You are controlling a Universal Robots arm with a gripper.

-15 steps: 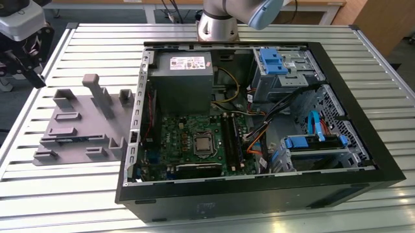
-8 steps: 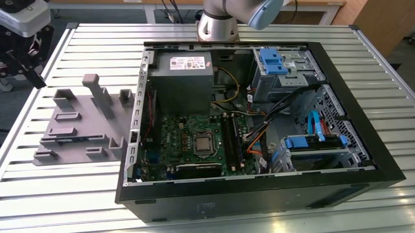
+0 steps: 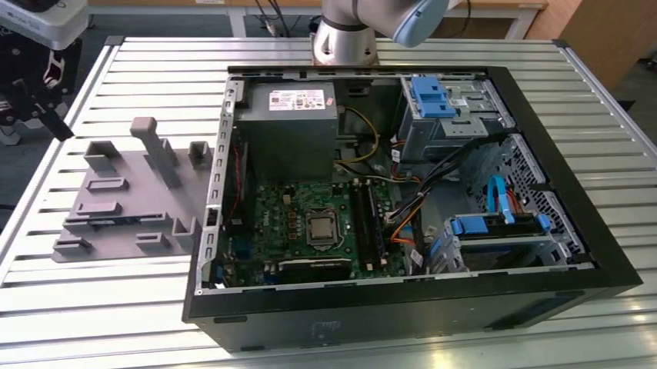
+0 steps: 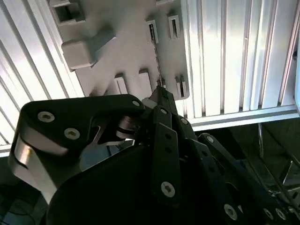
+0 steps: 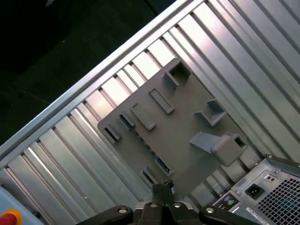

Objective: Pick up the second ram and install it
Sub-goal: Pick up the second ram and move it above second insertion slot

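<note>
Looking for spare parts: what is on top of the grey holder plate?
Grey posts and slotted brackets stand on the grey holder plate; the gripper hangs above it. Slot interiors are hidden.

Black computer case (image 3: 411,315) on a silver table (image 3: 103,307) ribbed with pale parallel slats. Inside the case: green motherboard (image 3: 298,207), grey power supply (image 3: 288,134), bright blue drive latches (image 3: 431,96), yellow wires (image 3: 361,134), an orange cable (image 3: 402,234). Beside the case, a plain matte grey fixture plate (image 3: 123,215). The gripper (image 5: 161,185) is black.

One computer case (image 3: 411,307) and one grey holder plate (image 3: 128,204) on the counter (image 3: 103,307). Several blue latches (image 3: 429,96) inside the case.
</note>
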